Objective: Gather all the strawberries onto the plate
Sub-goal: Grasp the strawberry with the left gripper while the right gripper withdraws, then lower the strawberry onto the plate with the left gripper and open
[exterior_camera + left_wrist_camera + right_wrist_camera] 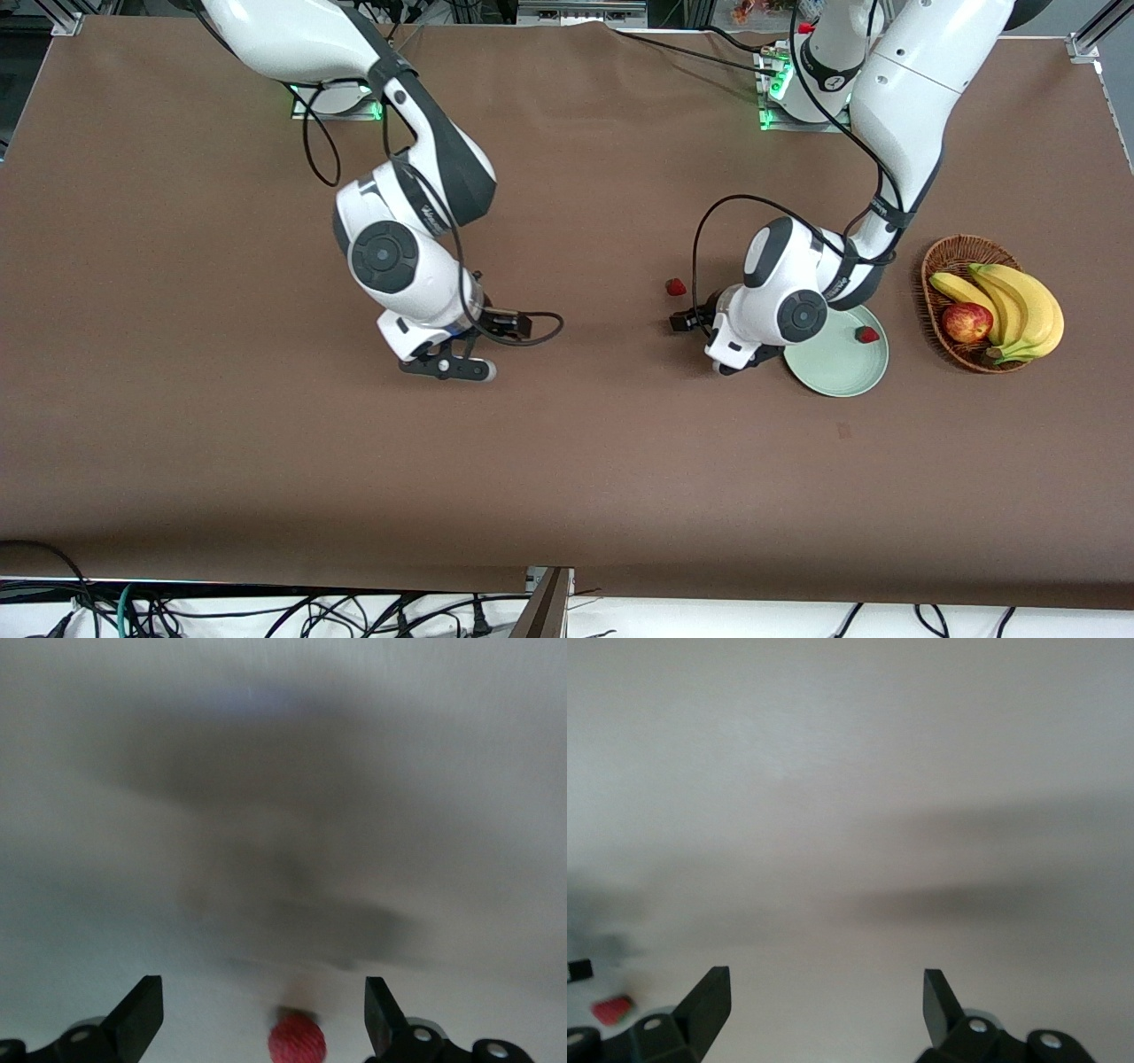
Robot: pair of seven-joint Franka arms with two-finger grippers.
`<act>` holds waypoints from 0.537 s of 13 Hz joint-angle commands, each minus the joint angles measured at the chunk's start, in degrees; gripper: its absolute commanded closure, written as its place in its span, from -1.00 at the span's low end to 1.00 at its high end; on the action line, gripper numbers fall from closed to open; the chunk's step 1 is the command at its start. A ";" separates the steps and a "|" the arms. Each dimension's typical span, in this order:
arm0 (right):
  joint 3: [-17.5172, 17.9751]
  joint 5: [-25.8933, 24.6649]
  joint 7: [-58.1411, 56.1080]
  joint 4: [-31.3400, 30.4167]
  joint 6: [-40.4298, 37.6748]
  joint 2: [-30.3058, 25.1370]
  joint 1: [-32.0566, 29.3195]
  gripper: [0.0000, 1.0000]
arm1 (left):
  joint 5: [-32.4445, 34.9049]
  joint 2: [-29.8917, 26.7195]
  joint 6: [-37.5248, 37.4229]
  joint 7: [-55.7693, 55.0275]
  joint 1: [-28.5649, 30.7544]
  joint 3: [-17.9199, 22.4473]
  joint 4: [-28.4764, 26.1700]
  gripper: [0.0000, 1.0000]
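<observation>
The plate (837, 363) lies nearest the front camera of the things on the brown table (266, 461), toward the left arm's end. One strawberry (866, 334) sits in it at the rim nearest the wicker basket (952, 257), which stands just beside the plate and holds bananas (1019, 306) and a red apple (967, 322). The left gripper (740, 359) hangs low at the plate's edge on the side away from the basket, its wrist body covering part of the rim; in the left wrist view its fingers (142, 1014) are spread wide, with a second strawberry (297, 1038) lying free between them. This second strawberry (676, 286) lies on the table farther from the front camera than the plate, near the left wrist. The right gripper (447, 365) hovers high over bare table well apart from the plate, fingers (709, 1001) wide and holding nothing.
</observation>
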 commanded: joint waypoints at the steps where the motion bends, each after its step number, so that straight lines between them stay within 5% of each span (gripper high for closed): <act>1: -2.37 0.82 -5.08 -8.74 -2.27 -10.02 -0.12 -0.98 | -0.84 -2.42 0.98 -4.18 -0.92 -1.01 -2.94 -1.00; 7: -8.08 0.47 -14.13 -8.84 -11.75 -18.55 -0.04 -0.99 | -0.93 -1.62 6.24 -4.71 -3.90 -1.18 -6.70 -1.00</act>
